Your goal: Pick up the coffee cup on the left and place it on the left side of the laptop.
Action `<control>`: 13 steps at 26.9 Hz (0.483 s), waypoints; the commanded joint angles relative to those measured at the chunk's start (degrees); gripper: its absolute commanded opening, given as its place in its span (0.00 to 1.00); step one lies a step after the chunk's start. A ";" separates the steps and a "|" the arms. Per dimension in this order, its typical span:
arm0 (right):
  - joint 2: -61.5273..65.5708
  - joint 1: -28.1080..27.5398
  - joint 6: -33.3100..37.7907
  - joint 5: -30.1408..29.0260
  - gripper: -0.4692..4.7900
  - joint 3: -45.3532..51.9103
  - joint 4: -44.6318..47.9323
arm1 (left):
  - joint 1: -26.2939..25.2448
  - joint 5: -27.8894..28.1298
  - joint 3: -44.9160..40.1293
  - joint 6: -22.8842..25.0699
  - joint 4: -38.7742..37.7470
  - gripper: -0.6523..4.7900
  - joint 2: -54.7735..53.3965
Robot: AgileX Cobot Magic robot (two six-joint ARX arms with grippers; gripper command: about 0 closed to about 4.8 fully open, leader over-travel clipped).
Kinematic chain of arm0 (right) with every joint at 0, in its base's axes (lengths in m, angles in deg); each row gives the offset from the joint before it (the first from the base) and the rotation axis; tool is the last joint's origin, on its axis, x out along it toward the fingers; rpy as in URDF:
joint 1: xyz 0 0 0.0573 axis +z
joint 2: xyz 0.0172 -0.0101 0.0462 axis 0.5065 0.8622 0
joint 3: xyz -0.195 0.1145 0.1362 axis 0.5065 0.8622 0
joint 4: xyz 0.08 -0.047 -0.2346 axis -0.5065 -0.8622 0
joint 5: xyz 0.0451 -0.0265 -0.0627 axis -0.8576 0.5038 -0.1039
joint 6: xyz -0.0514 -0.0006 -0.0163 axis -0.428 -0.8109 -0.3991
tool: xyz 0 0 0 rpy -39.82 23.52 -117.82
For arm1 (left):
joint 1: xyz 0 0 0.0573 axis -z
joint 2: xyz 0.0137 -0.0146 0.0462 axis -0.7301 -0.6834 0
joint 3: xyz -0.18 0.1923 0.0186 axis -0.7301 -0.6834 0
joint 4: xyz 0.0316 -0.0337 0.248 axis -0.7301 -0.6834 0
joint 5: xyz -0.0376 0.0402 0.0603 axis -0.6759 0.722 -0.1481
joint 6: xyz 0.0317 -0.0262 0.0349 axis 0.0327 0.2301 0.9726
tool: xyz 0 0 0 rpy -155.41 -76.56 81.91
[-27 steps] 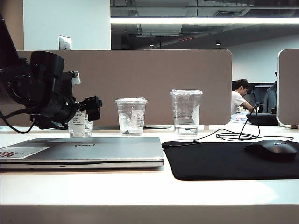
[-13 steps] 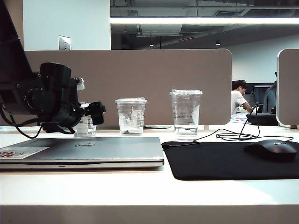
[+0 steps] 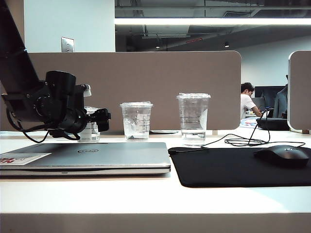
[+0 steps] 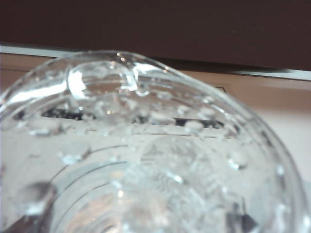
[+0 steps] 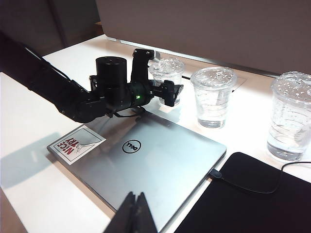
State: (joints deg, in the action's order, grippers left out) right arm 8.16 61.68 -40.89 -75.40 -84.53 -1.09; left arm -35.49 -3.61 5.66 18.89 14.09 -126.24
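On the left of the exterior view the left end effector (image 3: 99,121) hangs low above the far edge of the laptop (image 3: 97,156), and its fingers stand wide apart on both sides of the coffee cup (image 3: 90,127). In the right wrist view the left end effector (image 5: 167,90) is also seen spread around the coffee cup (image 5: 166,77), but I cannot tell if the fingers touch the plastic. The cup stands on the desk (image 3: 146,199) behind the laptop, in the left middle of the exterior view, and the arm hides most of it. The left wrist view is nearly filled with the domed clear lid of the coffee cup (image 4: 146,160), very near the camera and wet with drops. To the right of the cup, in one row, stand the middle cup (image 3: 136,120) and then the tall cup (image 3: 193,117), both clear and with some water inside. The laptop (image 5: 146,160) lies closed and flat, with a round logo on its lid and a white sticker (image 5: 76,144) with red print at one corner. Just to the right of the laptop is a black mouse pad (image 3: 238,166), and a black mouse (image 3: 283,156) rests on its right part. The right end effector (image 5: 134,213) shows at the bottom edge of the right wrist view, above the near edge of the laptop, with its two fingers pressed together and nothing between them.
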 commanded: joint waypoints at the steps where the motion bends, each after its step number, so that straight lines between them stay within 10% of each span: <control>1: -0.13 0.07 -0.04 -0.13 0.08 -0.44 1.01 | 0.00 -0.46 1.90 0.59 0.31 1.00 -0.92; 13: -0.13 0.07 -0.04 -0.11 0.08 -0.44 1.01 | 0.00 -0.42 5.97 0.96 -1.68 1.00 -2.82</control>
State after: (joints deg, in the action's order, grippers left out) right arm 8.16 61.68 -40.89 -75.40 -84.53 -1.09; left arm -35.51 -3.80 11.19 19.63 12.15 -129.25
